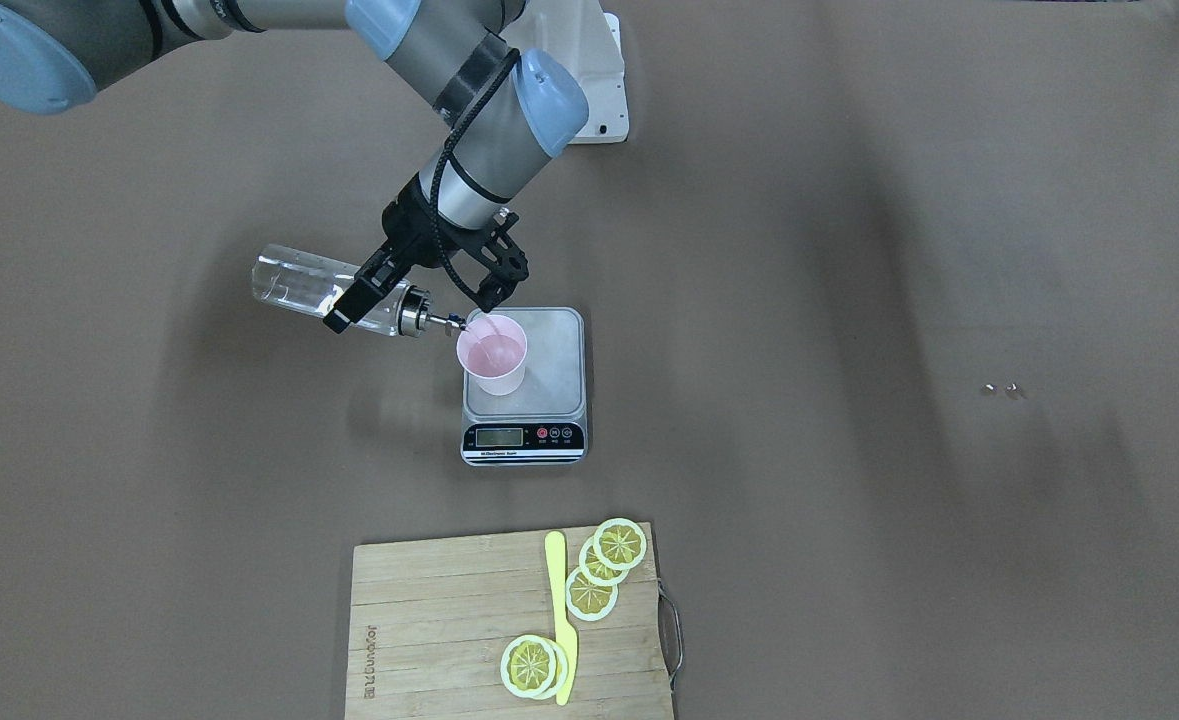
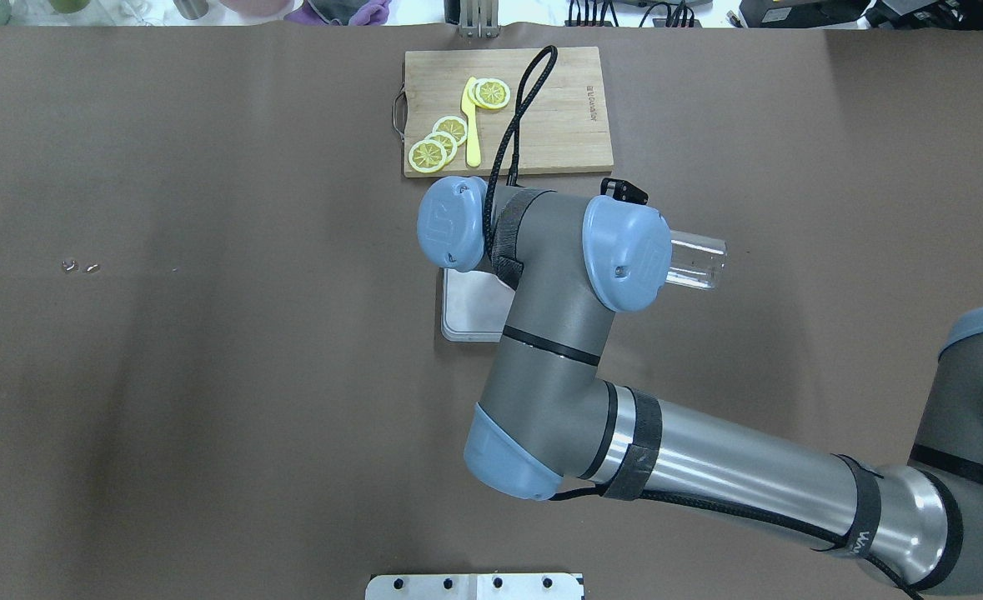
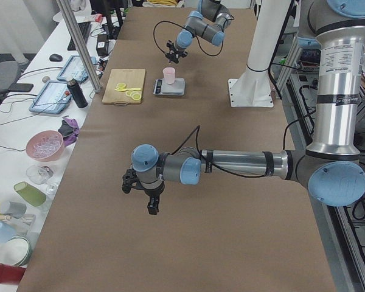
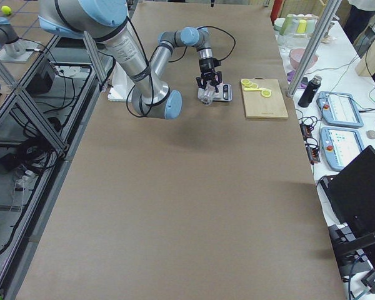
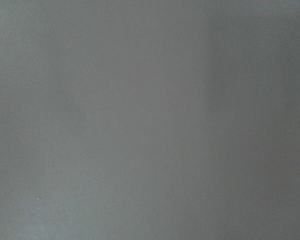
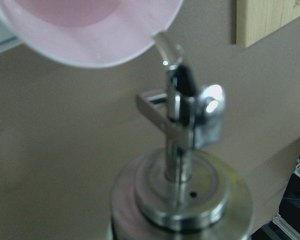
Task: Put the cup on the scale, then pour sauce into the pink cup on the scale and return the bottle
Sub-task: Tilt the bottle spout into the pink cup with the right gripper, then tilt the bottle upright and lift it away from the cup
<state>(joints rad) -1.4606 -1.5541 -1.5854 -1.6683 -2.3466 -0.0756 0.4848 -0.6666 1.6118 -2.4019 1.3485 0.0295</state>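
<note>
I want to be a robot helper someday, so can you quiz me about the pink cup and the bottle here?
1. True or false: the pink cup stands on the scale.
2. How does the right gripper hold the bottle? A) upright B) tipped sideways, spout at the cup's rim C) lying on the table
3. Fill in: the lemon slices lie on the wooden ____.
Key: 1 true; 2 B; 3 cutting board.
</note>
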